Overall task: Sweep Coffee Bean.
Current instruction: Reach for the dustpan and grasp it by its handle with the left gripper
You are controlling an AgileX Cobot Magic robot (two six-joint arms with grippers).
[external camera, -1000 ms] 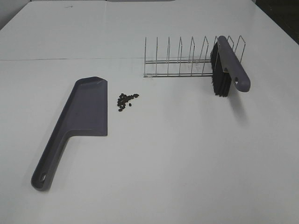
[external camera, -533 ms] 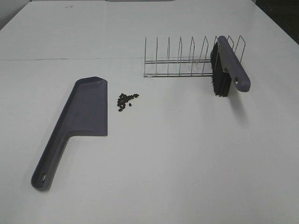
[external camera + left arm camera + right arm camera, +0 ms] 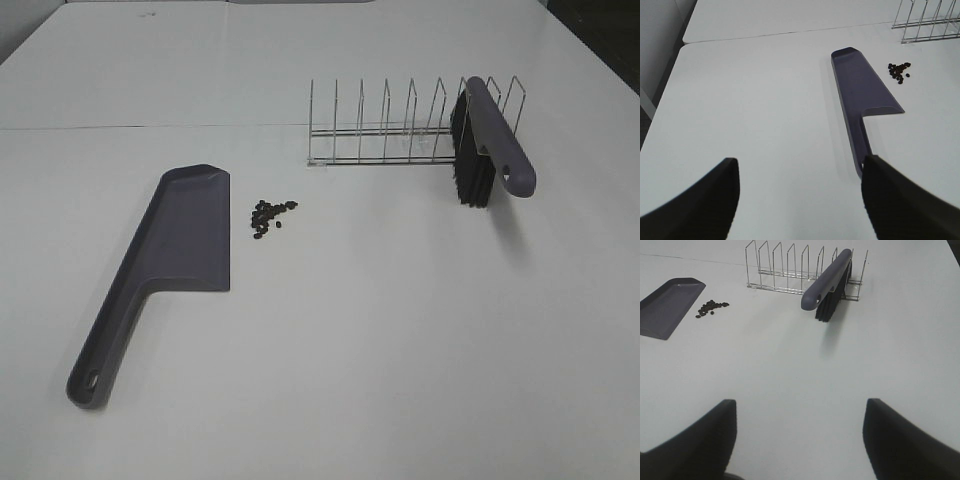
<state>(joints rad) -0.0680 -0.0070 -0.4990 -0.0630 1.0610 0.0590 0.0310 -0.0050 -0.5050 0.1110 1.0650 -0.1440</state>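
Note:
A cluster of small dark coffee beans (image 3: 270,216) lies on the white table, just right of the grey dustpan (image 3: 178,240), which lies flat with its handle toward the front left. The beans also show in the left wrist view (image 3: 899,71) and the right wrist view (image 3: 711,308). A grey brush (image 3: 490,140) with black bristles rests in the right end of a wire rack (image 3: 400,130). My left gripper (image 3: 800,200) is open and empty, short of the dustpan handle (image 3: 861,145). My right gripper (image 3: 799,440) is open and empty, well short of the brush (image 3: 827,282).
The white table (image 3: 400,330) has a seam line (image 3: 150,127) running across behind the dustpan. Its left edge shows in the left wrist view (image 3: 667,85). No arm shows in the exterior view.

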